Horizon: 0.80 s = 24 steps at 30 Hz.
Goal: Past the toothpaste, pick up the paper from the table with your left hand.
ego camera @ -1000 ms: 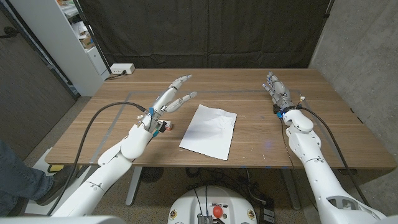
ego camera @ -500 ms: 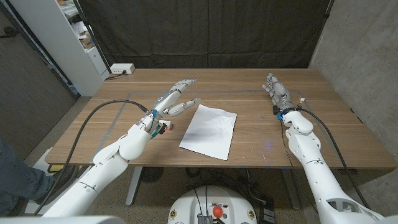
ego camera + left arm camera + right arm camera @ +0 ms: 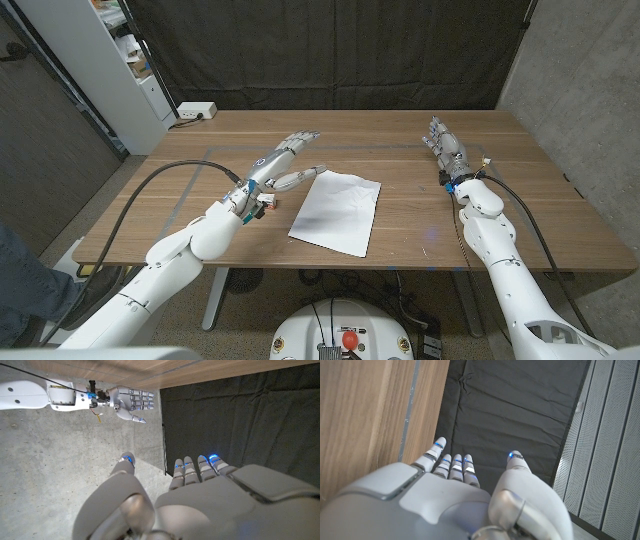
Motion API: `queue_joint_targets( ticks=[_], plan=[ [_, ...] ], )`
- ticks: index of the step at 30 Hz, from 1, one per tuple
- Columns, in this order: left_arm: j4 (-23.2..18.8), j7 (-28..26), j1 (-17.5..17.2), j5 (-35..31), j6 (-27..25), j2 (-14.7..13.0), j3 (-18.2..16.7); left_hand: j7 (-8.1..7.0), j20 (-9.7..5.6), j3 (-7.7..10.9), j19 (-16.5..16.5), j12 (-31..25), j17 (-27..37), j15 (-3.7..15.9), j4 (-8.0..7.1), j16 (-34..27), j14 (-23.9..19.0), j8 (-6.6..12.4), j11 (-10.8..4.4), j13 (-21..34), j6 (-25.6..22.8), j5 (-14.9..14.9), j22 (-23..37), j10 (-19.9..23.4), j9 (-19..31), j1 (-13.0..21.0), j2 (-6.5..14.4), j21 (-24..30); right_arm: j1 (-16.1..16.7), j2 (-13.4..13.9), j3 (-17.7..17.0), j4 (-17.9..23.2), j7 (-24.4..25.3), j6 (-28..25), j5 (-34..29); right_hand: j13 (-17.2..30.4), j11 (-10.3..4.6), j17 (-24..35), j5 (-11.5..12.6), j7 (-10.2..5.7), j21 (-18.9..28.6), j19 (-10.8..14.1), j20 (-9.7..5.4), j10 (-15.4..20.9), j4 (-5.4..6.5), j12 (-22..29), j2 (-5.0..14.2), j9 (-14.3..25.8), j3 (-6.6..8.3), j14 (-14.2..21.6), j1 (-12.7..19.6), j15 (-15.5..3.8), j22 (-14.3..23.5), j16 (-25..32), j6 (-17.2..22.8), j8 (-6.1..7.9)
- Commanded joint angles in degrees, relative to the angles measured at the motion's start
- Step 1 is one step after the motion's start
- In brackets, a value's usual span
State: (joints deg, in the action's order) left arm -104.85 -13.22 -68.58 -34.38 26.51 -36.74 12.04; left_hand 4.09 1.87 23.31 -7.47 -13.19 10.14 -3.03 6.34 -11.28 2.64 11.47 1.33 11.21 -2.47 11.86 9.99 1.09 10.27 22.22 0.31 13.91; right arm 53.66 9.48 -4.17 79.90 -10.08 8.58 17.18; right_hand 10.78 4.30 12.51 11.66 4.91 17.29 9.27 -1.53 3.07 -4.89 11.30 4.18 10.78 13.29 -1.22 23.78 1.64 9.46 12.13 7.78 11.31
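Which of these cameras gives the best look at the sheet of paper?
The head view: the whole paper lies flat on the table, beside the left hand. The wrist views look along each hand at wall and curtain instead.

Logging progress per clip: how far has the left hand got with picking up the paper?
Done: little so far. The robot's left hand is raised, open and empty at the left edge of the white sheet of paper. In hand: the approach; no fingertip touches the sheet yet. Left: grasping and lifting the paper, which lies on the wooden table. The right hand waits at the far right, holding nothing.
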Motion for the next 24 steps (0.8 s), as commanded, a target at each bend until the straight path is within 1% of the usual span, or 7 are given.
queue_joint_targets(
  ticks=[1, 9, 11, 16, 22, 24],
  plan=[
    [-2.68, 0.72, -0.66, -2.95, -3.46, -1.99, 0.83, -0.02, 0.22, 0.05, -0.02, 0.19, 0.13, 0.02, 0.44, 0.26, -0.19, -0.09, -0.02, 0.04, -0.22, 0.32, 0.21, -0.13, 0.10, 0.72, -0.16, -0.27, 0.16, -0.15, 0.19, 0.22, 0.22, 0.02, 0.11, 0.12, 0.20, 0.21, 0.36, -0.24, -0.37, 0.42, 0.06, 0.28, -0.44, 0.11, -0.06, 0.27, 0.01, 0.24, 0.59, -0.03, 0.18, 0.28, 0.29, 0.09],
    [-4.26, 1.11, -1.22, -4.13, -5.35, -3.41, 1.24, -0.09, 0.17, 0.14, -1.08, 0.27, 0.13, -0.07, 0.83, 0.39, 0.03, -0.21, -0.30, 0.05, -0.06, 0.32, 0.23, -0.15, 0.11, 1.18, -0.21, -0.90, 0.00, -0.38, 0.38, 0.05, 0.51, 0.14, -0.02, 0.13, 0.15, 0.19, 0.36, -0.21, -0.57, 0.41, 0.13, 0.25, -0.53, 0.08, -0.06, 0.27, -0.03, 0.24, 0.61, 0.05, 0.19, 0.28, 0.21, 0.05],
    [-5.26, 2.56, -1.49, -4.27, -6.80, -3.88, 1.32, -0.06, 0.44, 0.17, -1.46, 0.32, 0.14, -0.11, 1.02, 0.47, 0.21, -0.25, -0.14, 0.06, 0.03, 0.33, 0.24, -0.24, 0.11, 1.40, -0.28, -1.13, -0.05, -0.37, 0.43, 0.09, 0.60, 0.00, -0.09, 0.13, 0.16, 0.19, 0.36, -0.26, -0.63, 0.41, 0.11, 0.24, -0.54, 0.07, -0.04, 0.27, -0.04, 0.19, 0.61, 0.05, 0.19, 0.26, 0.13, 0.02],
    [-7.32, 6.42, -1.74, -3.61, -10.10, -4.85, 1.60, -0.32, 0.83, 0.23, -2.33, 0.68, 0.15, -0.05, 1.68, 0.75, 1.04, -0.55, -0.52, 0.08, 0.97, 0.39, 0.25, -1.01, 0.13, 2.21, -0.67, -1.67, -0.12, -0.38, 0.52, 0.16, 0.73, -0.26, -0.17, 0.13, 0.17, 0.20, 0.35, -0.25, -0.73, 0.41, 0.17, 0.19, -0.55, 0.05, -0.03, 0.27, -0.08, 0.22, 0.57, 0.11, 0.19, 0.27, 0.11, 0.02],
    [-8.43, 8.20, -1.61, -3.95, -12.28, -5.76, 2.13, -0.32, 1.30, 0.26, -2.98, 0.78, 0.15, -0.30, 2.19, 0.84, 1.49, -0.52, -0.26, 0.10, 1.18, 0.48, 0.24, -1.21, 0.14, 2.91, -1.07, -2.05, -0.32, -0.42, 0.60, 0.01, 0.81, -0.41, -0.26, 0.13, 0.23, 0.20, 0.34, -0.34, -0.90, 0.43, 0.20, 0.17, -0.58, 0.03, 0.02, 0.27, -0.11, 0.18, 0.56, 0.10, 0.20, 0.26, 0.12, 0.02],
    [-8.70, 8.96, -1.51, -3.86, -12.81, -6.12, 2.34, -0.31, 1.57, 0.26, -3.16, 0.80, 0.16, -0.74, 2.50, 0.90, 1.82, -0.54, -0.48, 0.12, 1.43, 0.55, 0.23, -1.25, 0.15, 3.39, -1.34, -2.18, -0.44, -0.50, 0.70, -0.20, 0.79, -0.34, -0.32, 0.13, 0.23, 0.20, 0.34, -0.39, -0.95, 0.43, 0.17, 0.16, -0.59, 0.03, 0.03, 0.27, -0.12, 0.16, 0.55, 0.10, 0.20, 0.26, 0.11, 0.02]
  ],
)
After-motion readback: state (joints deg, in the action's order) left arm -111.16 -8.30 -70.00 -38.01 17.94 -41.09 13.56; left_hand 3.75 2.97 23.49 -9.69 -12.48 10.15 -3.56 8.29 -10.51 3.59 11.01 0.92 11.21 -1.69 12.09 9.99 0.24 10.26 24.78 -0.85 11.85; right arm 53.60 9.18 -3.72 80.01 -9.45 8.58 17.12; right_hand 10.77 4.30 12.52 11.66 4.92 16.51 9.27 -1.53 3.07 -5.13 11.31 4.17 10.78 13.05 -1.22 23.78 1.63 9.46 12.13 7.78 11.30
